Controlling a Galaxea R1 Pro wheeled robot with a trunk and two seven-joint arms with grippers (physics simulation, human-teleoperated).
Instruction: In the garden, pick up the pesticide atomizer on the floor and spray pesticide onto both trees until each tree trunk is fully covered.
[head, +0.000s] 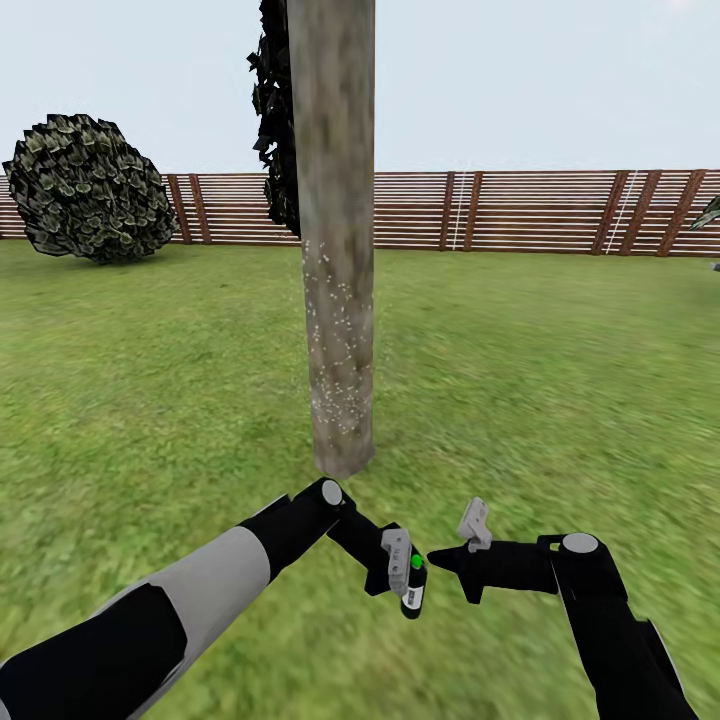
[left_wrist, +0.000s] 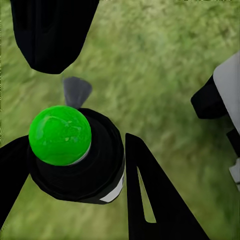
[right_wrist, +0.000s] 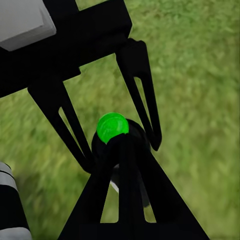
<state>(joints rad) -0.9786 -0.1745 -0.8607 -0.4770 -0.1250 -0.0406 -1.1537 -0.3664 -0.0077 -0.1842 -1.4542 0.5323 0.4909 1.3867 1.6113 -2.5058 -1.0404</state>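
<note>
Just ahead of the trunk (head: 338, 230), low over the lawn (head: 150, 400) — left gripper (head: 403, 572) clamped on the pesticide atomizer (head: 414, 584), a black bottle with a green cap (left_wrist: 60, 135). Right gripper (head: 450, 558) drawn up tip-first against the bottle from the other side; closed-looking from the right wrist camera, fingers meeting at a point just under the cap, but cannot tell for sure.

White speckles on the lower half of the trunk, upper stretch bare — coverage likely partial.

Risks:
- Right fingertip nudging the bottle sideways, twisting it in the left grip, throwing the nozzle (left_wrist: 76, 91) off aim or dropping it on the grass.
- Bottle held low and apparently tilted — spray probably landing low again or on grass, upper trunk missed.
- Grippers nearly touching; any small correction could mean a collision.
- Far side of trunk hidden, coverage there unknown.
- No second trunk visible yet, only a round bush (head: 88, 188) and fence (head: 540, 210).
</note>
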